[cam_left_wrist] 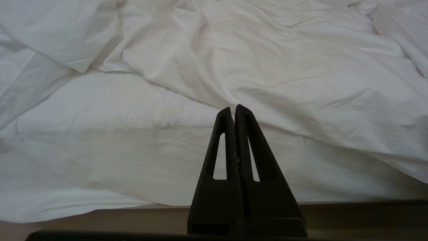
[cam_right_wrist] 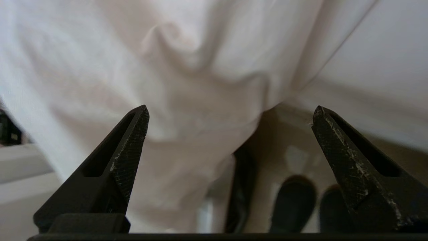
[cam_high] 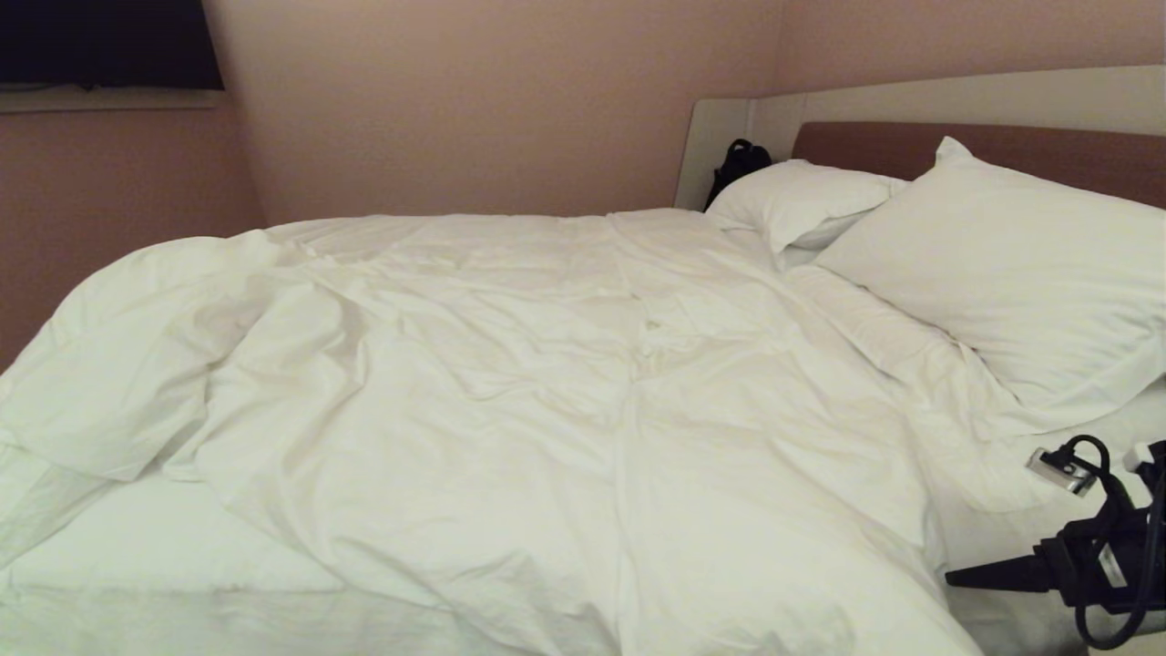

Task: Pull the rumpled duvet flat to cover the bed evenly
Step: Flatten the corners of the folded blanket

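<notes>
Duvet (cam_high: 510, 364): thick white cover, lying rumpled across most of the bed (cam_high: 137, 565), deep creases running through its middle; puffy along the far edge.
Duvet, left side: bunching up in a folded heap near the bed's left edge, leaving a strip of fitted sheet (cam_high: 118, 547) showing at the near left corner.
Duvet, right side: reaching up to the pillows (cam_high: 1002, 273), near edge draping over the bed's front edge.
Pillows: two white ones leaning at the headboard (cam_high: 911, 146) end, the nearer one overlapping the duvet's top edge.
Right gripper (cam_right_wrist: 230, 113): hanging at the bed's near right corner, fingers spread wide, holding nothing; white fabric just ahead of the tips.
Left gripper (cam_left_wrist: 233, 108): sitting low before the bed's front edge, fingers pressed together, empty.
Wall side: dark bag (cam_high: 738, 164) sitting beside the headboard.
</notes>
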You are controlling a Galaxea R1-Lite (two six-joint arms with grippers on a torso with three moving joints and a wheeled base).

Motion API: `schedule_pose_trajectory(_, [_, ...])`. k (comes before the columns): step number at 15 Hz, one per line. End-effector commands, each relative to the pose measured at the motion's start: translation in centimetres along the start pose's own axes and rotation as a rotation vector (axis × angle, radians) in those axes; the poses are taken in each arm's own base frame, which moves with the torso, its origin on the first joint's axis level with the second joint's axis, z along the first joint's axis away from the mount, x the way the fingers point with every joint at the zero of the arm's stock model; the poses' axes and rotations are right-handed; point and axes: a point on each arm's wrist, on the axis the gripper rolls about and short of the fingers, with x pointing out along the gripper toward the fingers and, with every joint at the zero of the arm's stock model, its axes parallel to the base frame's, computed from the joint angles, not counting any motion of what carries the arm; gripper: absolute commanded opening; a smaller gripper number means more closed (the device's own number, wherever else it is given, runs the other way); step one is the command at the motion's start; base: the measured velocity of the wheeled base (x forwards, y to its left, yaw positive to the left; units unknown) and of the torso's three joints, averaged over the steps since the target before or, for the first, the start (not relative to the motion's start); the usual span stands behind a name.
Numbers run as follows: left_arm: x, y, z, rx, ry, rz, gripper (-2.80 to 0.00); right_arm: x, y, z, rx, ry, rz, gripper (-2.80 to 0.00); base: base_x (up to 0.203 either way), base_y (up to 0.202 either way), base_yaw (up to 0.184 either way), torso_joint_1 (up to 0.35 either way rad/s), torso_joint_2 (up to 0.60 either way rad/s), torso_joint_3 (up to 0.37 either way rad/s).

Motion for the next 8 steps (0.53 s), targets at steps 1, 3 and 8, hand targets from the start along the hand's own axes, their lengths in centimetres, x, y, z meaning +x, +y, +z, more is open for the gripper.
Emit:
schedule_pose_trajectory(1, [0.0,0.0,0.0,0.001,-0.002,0.0,-2.8,0.6,-0.8,0.4,-0.08,0.007,0.011,0.0,0.0,0.0,0.0,0.0,0.0,0.0])
schedule_pose_trajectory(3, [0.0,0.0,0.0,0.001,-0.002,0.0,-2.8,0.9,-1.6,1.1,-0.085,0.006,0.009,0.0,0.0,0.0,0.0,0.0,0.0,0.0])
schedule_pose_trajectory(8, [0.0,0.0,0.0,0.001,-0.002,0.0,-2.8,1.9,-3.8,2.8,-0.1,-0.002,0.004,0.0,0.0,0.0,0.0,0.0,0.0,0.0])
